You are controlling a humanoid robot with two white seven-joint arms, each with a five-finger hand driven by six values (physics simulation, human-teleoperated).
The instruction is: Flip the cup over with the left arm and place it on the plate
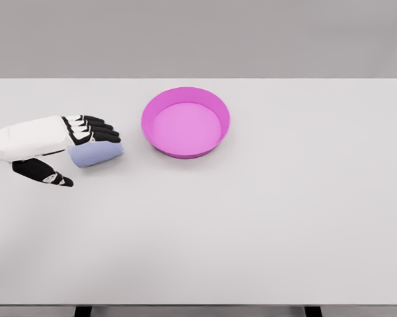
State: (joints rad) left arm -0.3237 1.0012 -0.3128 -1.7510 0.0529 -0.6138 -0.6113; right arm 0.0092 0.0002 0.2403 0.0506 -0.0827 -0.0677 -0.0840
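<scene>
A pale lavender cup (104, 153) lies on its side on the white table (251, 224), left of a pink plate (185, 121) with a raised rim. My left hand (91, 157) reaches in from the left edge, and its dark fingers (96, 129) stretch flat over the top of the cup. The thumb (47, 174) points out to the lower right, apart from the cup. The hand looks open, not closed around the cup. A short gap of bare table separates the cup from the plate. The right arm is out of view.
The table's far edge runs just behind the plate, and its front edge lies near the bottom of the picture. Nothing else stands on the table.
</scene>
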